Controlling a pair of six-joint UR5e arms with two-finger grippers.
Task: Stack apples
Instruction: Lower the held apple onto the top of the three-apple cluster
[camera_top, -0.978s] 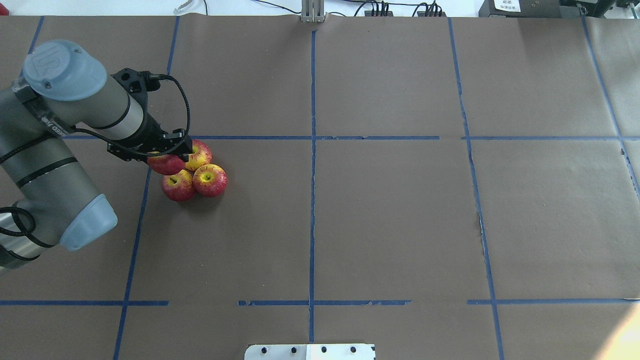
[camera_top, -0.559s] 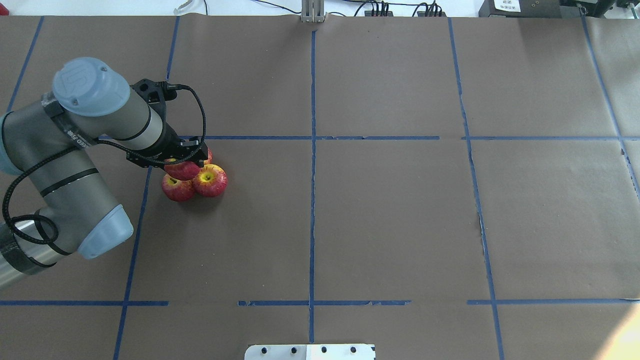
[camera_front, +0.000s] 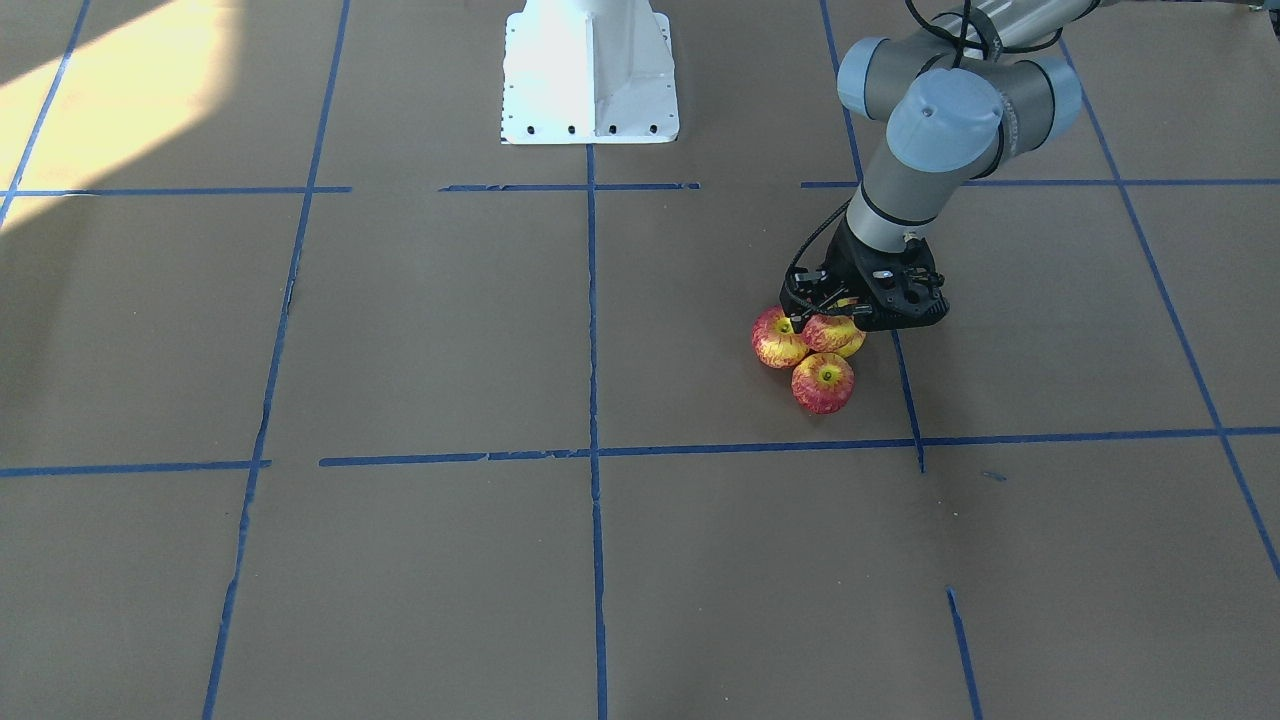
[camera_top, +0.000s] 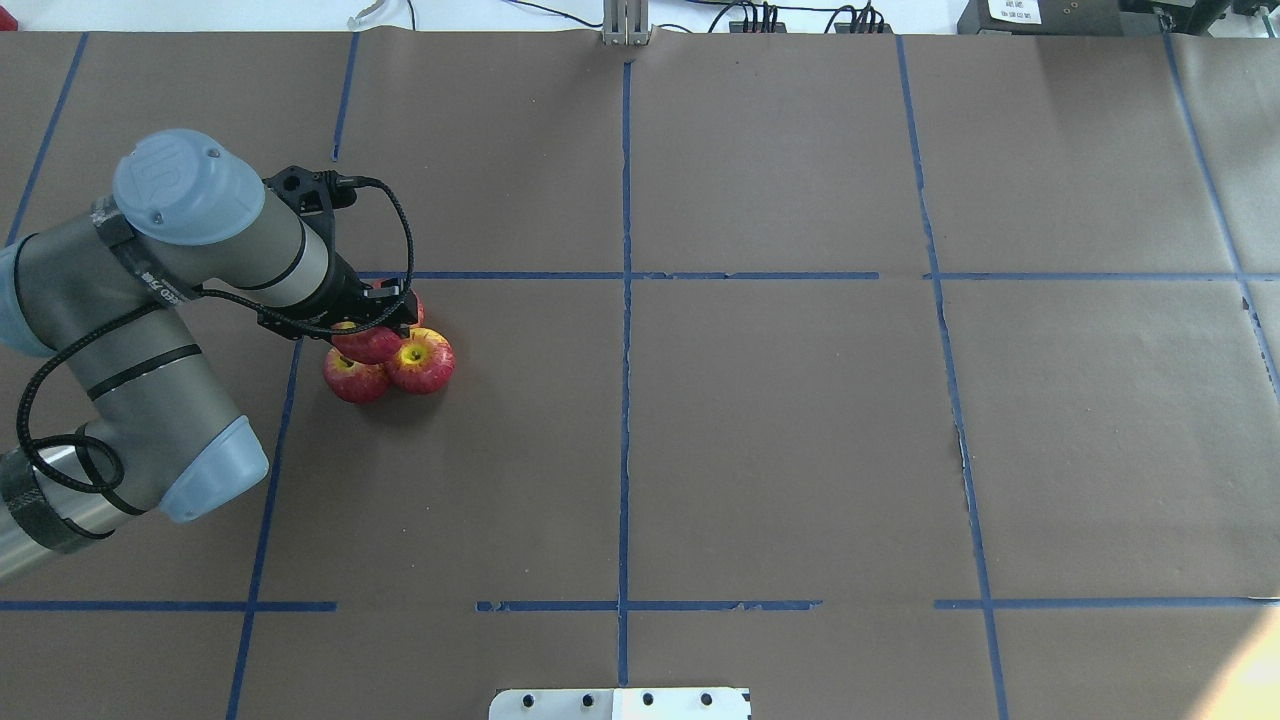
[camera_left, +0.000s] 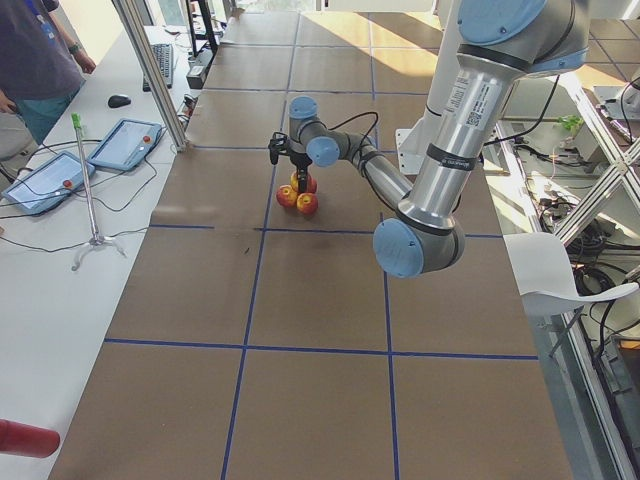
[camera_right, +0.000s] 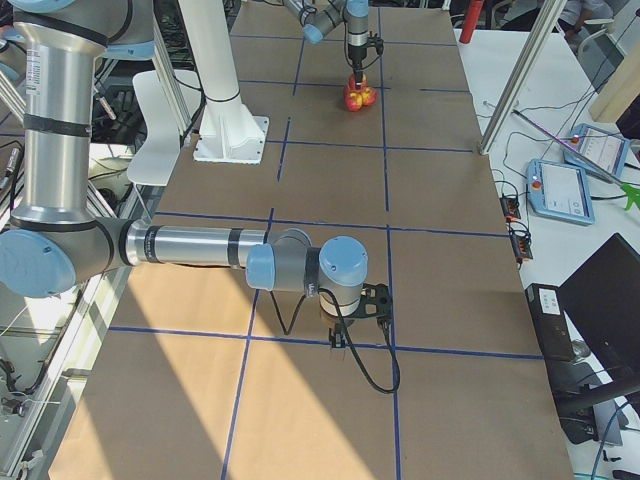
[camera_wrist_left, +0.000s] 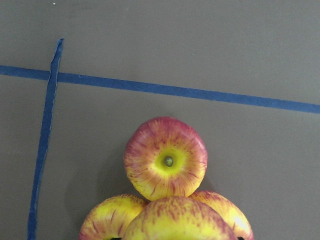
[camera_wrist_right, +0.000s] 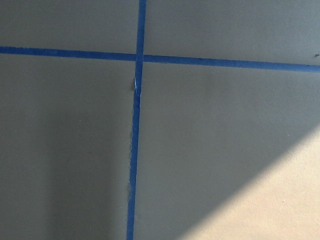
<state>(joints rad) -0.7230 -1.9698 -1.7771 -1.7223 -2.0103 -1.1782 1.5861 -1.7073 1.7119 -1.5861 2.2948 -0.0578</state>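
A smooth, round apple (camera_top: 366, 344), red streaked with yellow, is gripped in the left hand (camera_top: 372, 326), just above three other apples (camera_top: 422, 364) that are clustered touching on the surface (camera_top: 760, 430). Four are counted in all. The yellow-green dimple of one resting apple (camera_wrist_left: 165, 160) is turned straight up. The surface is matte brown paper crossed by blue tape. Whether the right hand (camera_right: 358, 308) is wide or closed cannot be told.

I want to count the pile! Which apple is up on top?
The apple in the left pincer: it is up over the middle, while the other three apples sit on the table.
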